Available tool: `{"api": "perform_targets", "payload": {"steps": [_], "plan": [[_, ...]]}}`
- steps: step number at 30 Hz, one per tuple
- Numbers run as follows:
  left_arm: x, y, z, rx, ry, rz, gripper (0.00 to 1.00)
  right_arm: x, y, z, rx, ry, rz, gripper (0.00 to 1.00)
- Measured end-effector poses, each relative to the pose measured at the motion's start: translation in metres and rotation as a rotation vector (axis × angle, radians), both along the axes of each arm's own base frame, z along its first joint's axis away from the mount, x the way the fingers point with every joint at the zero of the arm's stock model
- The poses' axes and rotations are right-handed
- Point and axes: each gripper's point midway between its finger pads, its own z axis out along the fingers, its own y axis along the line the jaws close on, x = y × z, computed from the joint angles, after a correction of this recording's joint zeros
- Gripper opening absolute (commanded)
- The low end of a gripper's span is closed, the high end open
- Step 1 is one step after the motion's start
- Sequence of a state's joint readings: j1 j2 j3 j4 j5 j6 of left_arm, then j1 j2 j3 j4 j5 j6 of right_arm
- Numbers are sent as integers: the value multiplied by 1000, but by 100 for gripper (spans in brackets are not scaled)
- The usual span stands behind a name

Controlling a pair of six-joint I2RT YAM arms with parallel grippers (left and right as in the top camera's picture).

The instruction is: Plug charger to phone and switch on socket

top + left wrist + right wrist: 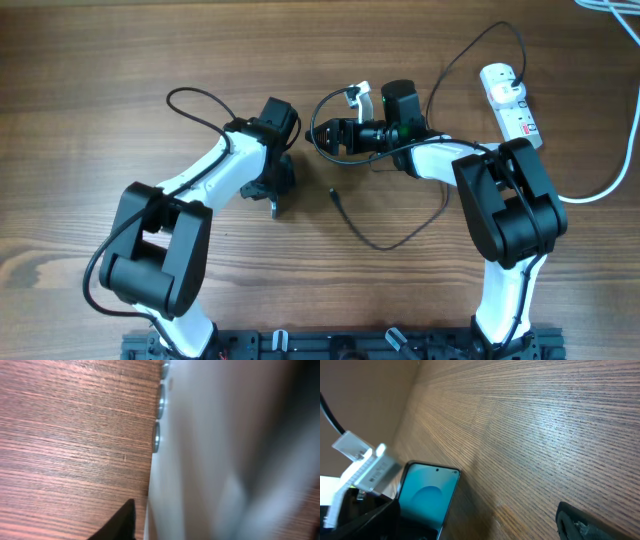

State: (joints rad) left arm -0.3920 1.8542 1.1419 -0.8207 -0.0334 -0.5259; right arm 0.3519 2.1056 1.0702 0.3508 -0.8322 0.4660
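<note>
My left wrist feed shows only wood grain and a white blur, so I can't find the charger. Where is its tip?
Observer: The charger tip lies loose on the table, out in the open, with nothing gripping it.
Operator: And the phone?
Observer: The right wrist camera shows the phone, its turquoise face visible, beside the left arm's white camera mount.

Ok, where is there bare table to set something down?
Wide bare wood left of the left arm; a smaller patch between the arm bases, below the charger loop. Crowded around the charger tip and by the socket.
</note>
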Motion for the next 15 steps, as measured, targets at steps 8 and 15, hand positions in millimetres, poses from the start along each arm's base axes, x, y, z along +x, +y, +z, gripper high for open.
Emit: {"api": "perform_targets", "payload": {"steps": [8, 15], "plan": [[15, 1, 0, -18, -57, 54, 31, 0, 0, -1, -4, 5, -2, 100], [28, 27, 0, -19, -76, 144, 24, 0, 0, -1, -4, 5, -2, 99]]}}
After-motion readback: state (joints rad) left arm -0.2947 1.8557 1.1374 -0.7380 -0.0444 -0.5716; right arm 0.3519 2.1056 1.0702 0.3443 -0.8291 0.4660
